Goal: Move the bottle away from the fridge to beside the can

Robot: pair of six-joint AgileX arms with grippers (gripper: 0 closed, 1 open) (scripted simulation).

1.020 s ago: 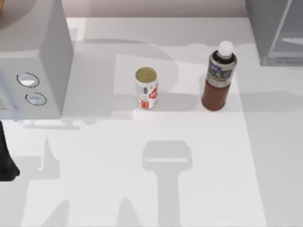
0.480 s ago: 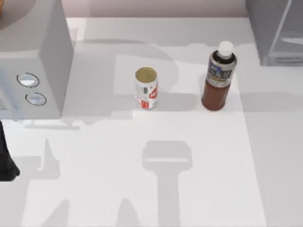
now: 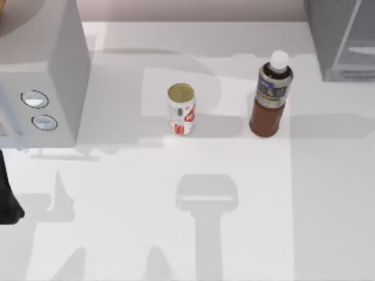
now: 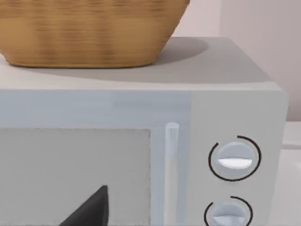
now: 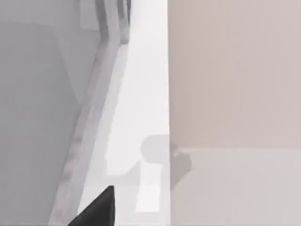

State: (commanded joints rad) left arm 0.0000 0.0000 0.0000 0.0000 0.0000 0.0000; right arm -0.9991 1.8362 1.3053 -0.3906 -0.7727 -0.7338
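Note:
The brown bottle [image 3: 270,95] with its white cap stands upright right of the table's middle, a short way in front of and left of the dark-grey fridge [image 3: 341,36] at the back right corner. The white can [image 3: 181,109] with red marks and a gold top stands upright near the middle, about a bottle's height to the left of the bottle. A dark piece of my left arm [image 3: 7,199] sits at the left edge. A dark part of my left gripper [image 4: 89,212] faces the microwave. A dark part of my right gripper [image 5: 96,209] hangs beside the fridge wall [image 5: 42,117].
A light-grey microwave [image 3: 41,76] with two round dials [image 3: 36,99] fills the back left, with a woven basket [image 4: 89,33] on top. The white table [image 3: 187,234] stretches in front of the can and bottle.
The can and bottle have not moved. The shadow over the table's right side has spread leftward, its edge now running straight down from the bottle.

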